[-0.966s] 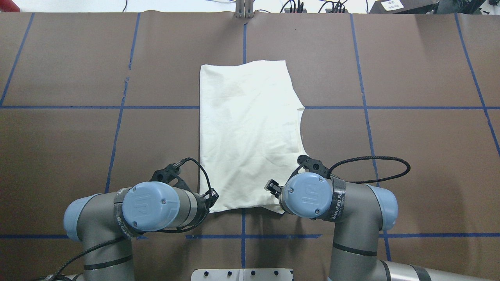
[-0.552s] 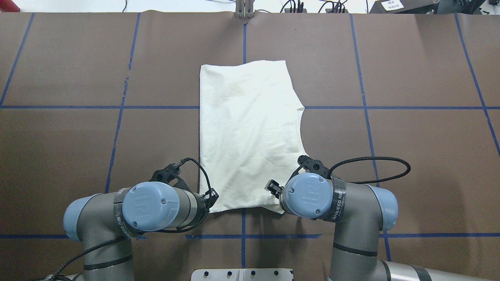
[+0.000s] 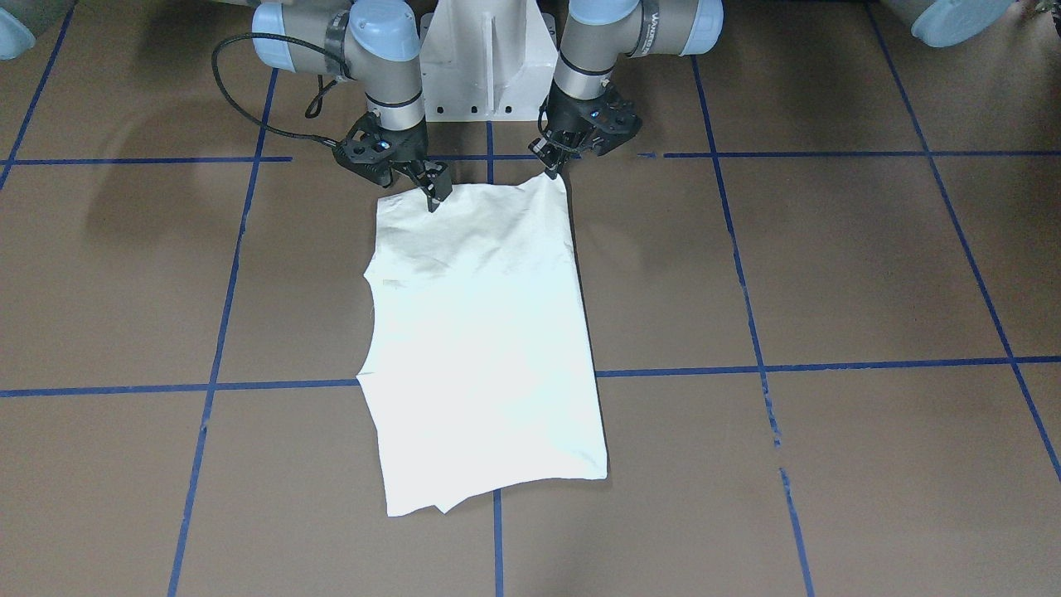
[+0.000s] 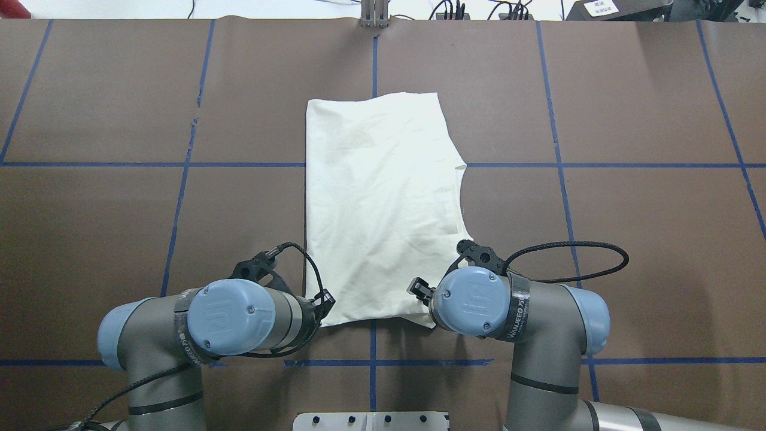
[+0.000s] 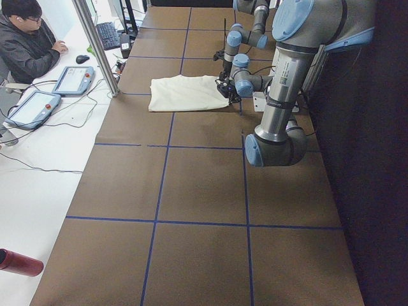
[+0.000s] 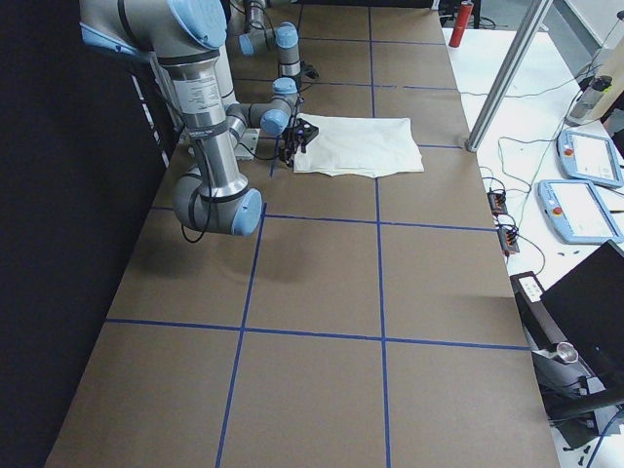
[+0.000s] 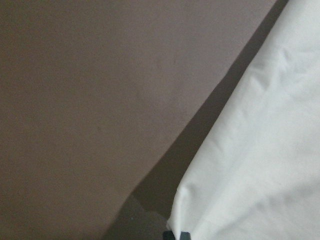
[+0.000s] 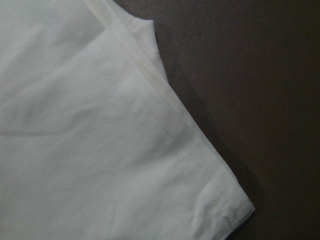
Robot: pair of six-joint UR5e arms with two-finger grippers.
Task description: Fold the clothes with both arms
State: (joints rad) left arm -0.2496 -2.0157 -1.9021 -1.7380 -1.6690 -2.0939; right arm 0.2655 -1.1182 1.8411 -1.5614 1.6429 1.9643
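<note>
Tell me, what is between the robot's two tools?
Only one edge of the shirt: in the front-facing view it runs from the left tool to the right tool.

Bright even overhead light, soft arm shadows, dim blurry wrist views

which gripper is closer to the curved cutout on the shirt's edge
Right. The right gripper is at the robot-side corner of the shirt, on the same edge as the curved cutout; the left gripper is at the other robot-side corner, across the shirt.
</note>
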